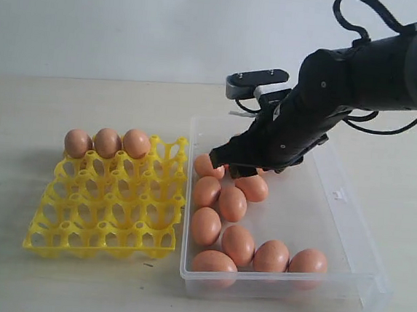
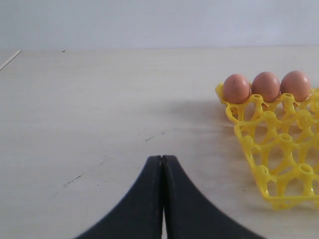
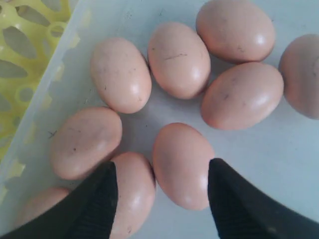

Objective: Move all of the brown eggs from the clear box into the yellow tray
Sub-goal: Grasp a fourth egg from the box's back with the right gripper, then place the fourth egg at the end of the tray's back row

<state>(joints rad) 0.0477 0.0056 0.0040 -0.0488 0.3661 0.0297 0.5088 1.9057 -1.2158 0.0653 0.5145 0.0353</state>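
While my right gripper (image 3: pixel 163 172) hangs inside the clear box (image 1: pixel 348 234), its fingers stand apart above the brown eggs.

One finger (image 3: pixel 97 204) partly covers an egg (image 3: pixel 130 191). My arm (image 1: pixel 323 100) hides part of the box's far half in the exterior view, so I cannot count the brown eggs (image 1: pixel 237 244) lying loose on the box floor. My left gripper (image 2: pixel 162 162) is pressed closed, well above bare table (image 2: pixel 99 109). Just beside the box's long wall sits the yellow tray (image 1: pixel 77 232), with three eggs (image 1: pixel 107 143) in its back row, level with the box's far half.
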